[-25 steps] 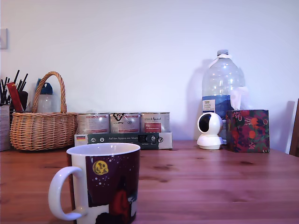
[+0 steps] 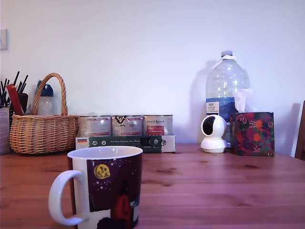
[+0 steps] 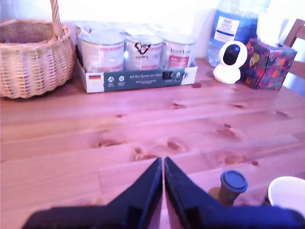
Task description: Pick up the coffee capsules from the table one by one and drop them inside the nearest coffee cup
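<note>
Gripper (image 3: 163, 164) is clenched, tips together, nothing between them, poised above bare table (image 3: 71, 143). Just beside it stands a small brown capsule (image 3: 232, 187) with a dark lid, and the cup (image 3: 288, 193) rim peeks in just past that. No cream-white pods visible anywhere. Best play: open wide, centre over the capsule, descend straight, and avoid nudging the cup.
</note>
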